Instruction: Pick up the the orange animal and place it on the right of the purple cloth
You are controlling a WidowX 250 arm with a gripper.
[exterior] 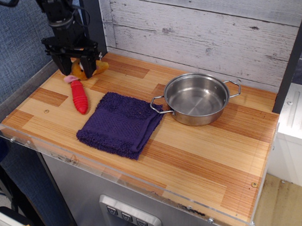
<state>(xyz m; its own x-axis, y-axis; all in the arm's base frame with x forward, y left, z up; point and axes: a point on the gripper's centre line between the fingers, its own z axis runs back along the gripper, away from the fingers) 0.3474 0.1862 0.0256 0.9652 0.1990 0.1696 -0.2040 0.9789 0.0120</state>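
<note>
The orange animal (80, 70) lies at the back left corner of the wooden table, partly hidden by my gripper; an orange part sticks out to its right and a pink part to its left. My gripper (74, 72) is lowered over it, open, with one finger on each side of the toy. The purple cloth (120, 123) lies flat and slightly folded in front, towards the table's middle, apart from the gripper.
A red-handled spoon (79, 96) lies just in front of the toy, left of the cloth. A steel pot (196, 99) stands right of the cloth, its handle near the cloth's corner. Bare wooden table (217, 155) lies to the front right. A plank wall runs behind.
</note>
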